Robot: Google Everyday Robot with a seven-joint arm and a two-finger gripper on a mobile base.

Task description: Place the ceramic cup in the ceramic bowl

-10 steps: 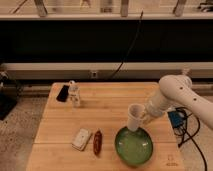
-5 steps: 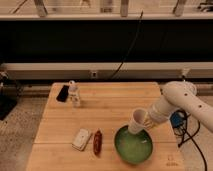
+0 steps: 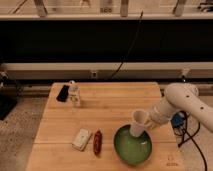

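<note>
Over the ceramic bowl's [image 3: 131,148] far-right rim, the gripper [image 3: 148,123] holds the ceramic cup [image 3: 138,123], tilted. Jaws clamped on cup's side.

Whitish ceramic cup [image 3: 138,123] — glossy green ceramic bowl [image 3: 132,146], darker rim — white gripper [image 3: 150,121] beside cup.

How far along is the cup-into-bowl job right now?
Done: the whitish tapered ceramic cup is off the wooden table, carried by the gripper at the green bowl's right rear edge. In hand: the tilted cup's base hangs over the glossy green ceramic bowl, just inside its rim. Left: setting it down inside and letting go; I cannot tell if it touches the bowl yet.
</note>
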